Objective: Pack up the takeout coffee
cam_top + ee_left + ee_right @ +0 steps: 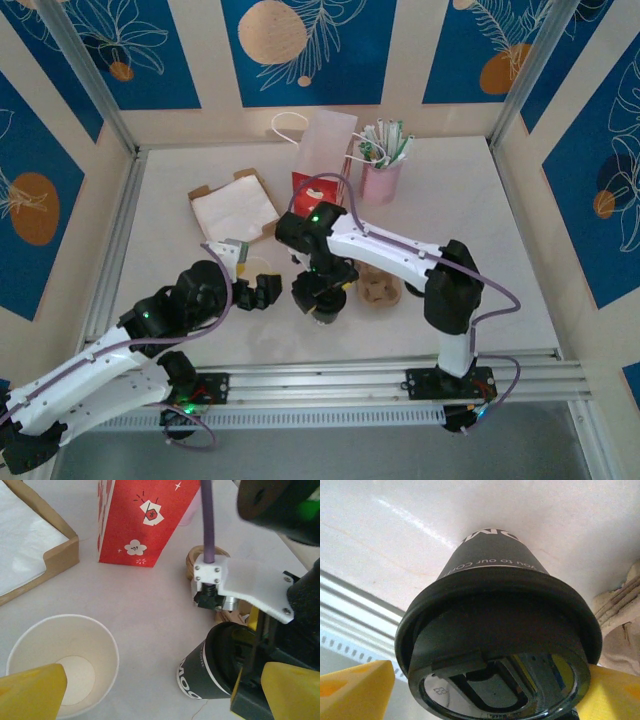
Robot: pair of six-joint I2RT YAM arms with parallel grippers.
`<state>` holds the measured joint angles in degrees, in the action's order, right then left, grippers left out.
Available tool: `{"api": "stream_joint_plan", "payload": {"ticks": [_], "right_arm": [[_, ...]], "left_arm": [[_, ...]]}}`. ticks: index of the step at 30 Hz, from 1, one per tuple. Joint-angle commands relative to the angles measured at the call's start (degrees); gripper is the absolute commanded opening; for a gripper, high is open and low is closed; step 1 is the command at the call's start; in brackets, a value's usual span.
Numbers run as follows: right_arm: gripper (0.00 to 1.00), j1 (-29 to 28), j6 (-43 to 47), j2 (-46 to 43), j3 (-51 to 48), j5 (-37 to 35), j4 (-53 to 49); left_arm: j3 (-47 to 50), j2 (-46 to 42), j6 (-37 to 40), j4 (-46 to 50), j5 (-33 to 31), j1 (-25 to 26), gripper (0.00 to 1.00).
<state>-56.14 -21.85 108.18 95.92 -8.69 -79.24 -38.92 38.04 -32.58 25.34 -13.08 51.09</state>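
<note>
Upright black cup (490, 580) stands on the tabletop (395, 535) between the right fingers (355, 687), spread and unclamped; left fingers (30, 692), also apart, hover just beside.

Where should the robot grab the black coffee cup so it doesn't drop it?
Probably its sides just under the lid, coming down from above. The black cup stands upright and narrows toward the bottom, so the wider lid rim should catch on the fingers.

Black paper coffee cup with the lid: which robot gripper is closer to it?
Right. The right gripper straddles the black lidded paper cup, yellow fingers either side of its lid. The left gripper hangs open to its left, over the empty white paper cup.
</note>
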Motion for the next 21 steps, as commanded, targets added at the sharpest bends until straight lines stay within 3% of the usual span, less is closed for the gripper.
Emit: {"api": "stream_joint_plan", "payload": {"ticks": [1,5,9,21], "right_arm": [[0.9,-1.45,-2.06,1.99,0.72,-3.53,-2.22],[0.93,-2.64,-2.61,2.82,0.82,-5.54,-2.37],[0.96,-3.42,-2.85,1.37,0.01,-5.77,-1.18],[0.99,-4.42,-1.85,-4.16,-1.76,-6.96,1.22]], "left_arm": [[0.05,0.1,-0.34,-0.59,0.51,-0.82,1.0],[0.57,0.27,-0.65,-1.27,0.64,-0.9,0.95],[0.84,1.38,-1.59,-2.0,1.59,-1.49,0.79],[2.44,7.06,-6.9,-8.03,11.54,-6.11,0.52]]}}
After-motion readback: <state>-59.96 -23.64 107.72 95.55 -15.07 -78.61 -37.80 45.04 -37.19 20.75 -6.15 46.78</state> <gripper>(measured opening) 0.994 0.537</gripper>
